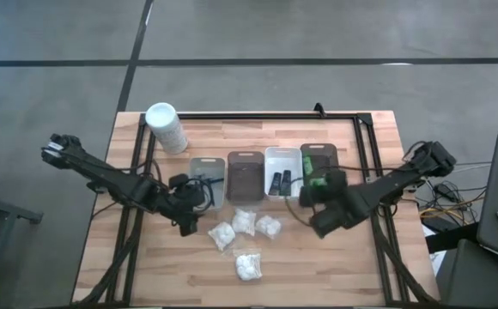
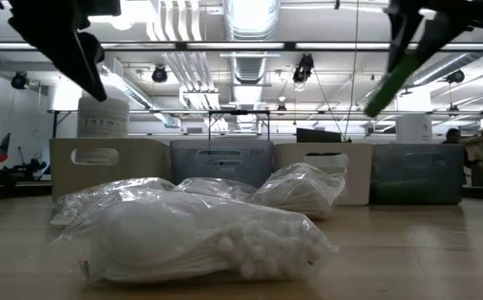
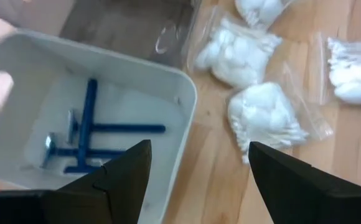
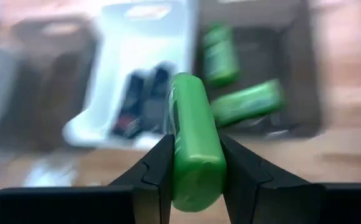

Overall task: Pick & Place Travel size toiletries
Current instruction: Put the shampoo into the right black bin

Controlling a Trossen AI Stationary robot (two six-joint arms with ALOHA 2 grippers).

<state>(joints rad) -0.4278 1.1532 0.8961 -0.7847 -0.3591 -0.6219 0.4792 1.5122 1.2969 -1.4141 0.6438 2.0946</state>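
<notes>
Gripping the green bottle (image 4: 193, 143) lengthwise — right hand (image 4: 193, 163) clamped.

Bright green bottle (image 4: 193, 140) between dark fingers (image 4: 152, 171); blue razors (image 3: 87, 134) in a pale grey tray (image 3: 180, 102); white packets (image 1: 247, 221) on light wood table (image 1: 318, 266).

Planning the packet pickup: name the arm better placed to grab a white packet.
Left. The left hand is open and empty, right beside the white packets. The right hand is shut on a green bottle.
</notes>
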